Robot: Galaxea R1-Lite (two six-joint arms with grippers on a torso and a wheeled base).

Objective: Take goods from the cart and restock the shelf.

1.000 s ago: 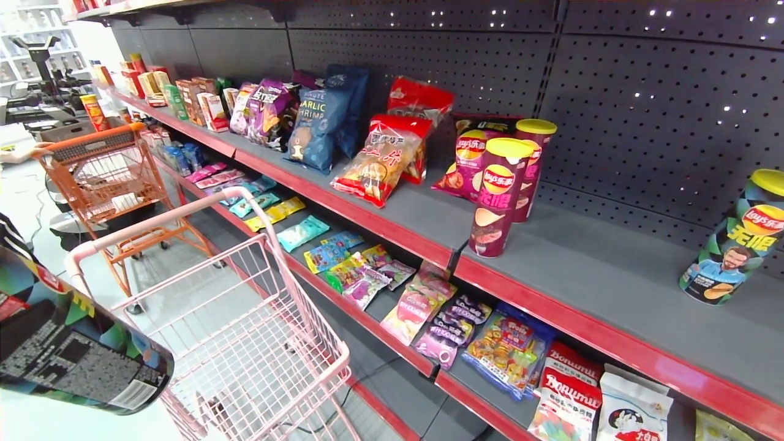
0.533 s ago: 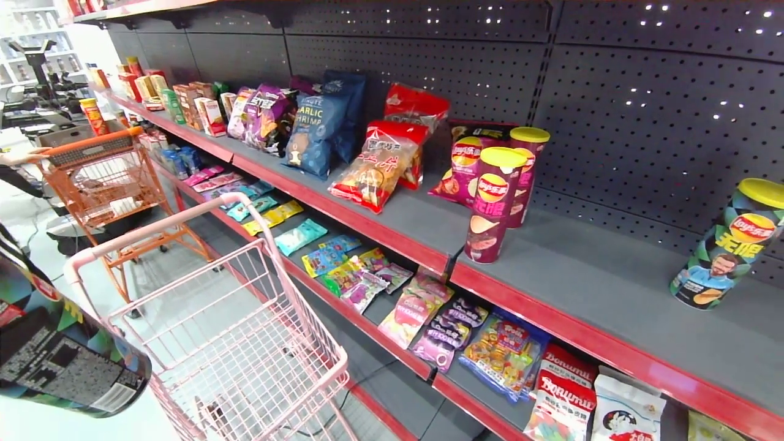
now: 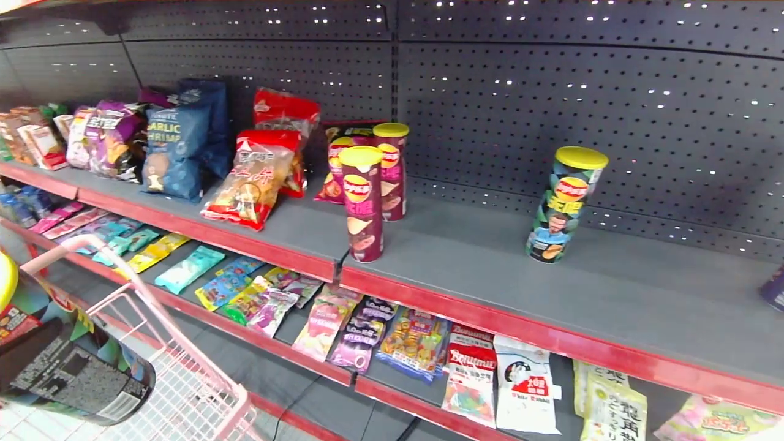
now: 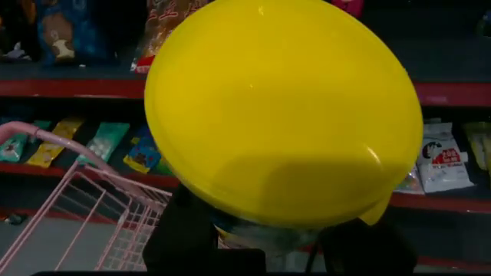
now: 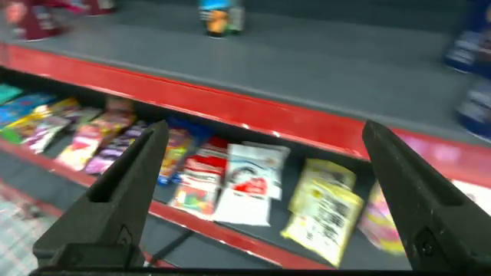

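The left gripper [image 4: 270,244] is clamped on a yellow-lidded chip can [image 4: 284,115], which is held tilted at near left by the pink cart [image 3: 131,288]; the right gripper [image 5: 266,132] is held spread and empty, faced toward the shelf [image 3: 490,269]; a matching can [image 3: 563,205] is seen upright on it, right of two purple cans [image 3: 362,202].

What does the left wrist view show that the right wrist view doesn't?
Left wrist view: the can, yellow lid toward the camera, gripped by the left gripper, with the pink cart beyond it. Right wrist view: the open right gripper, the grey top of the upper shelf and a standing can on it. Both: the shelf's red front edge and the snack bags on the lower shelf, among them a white pouch.
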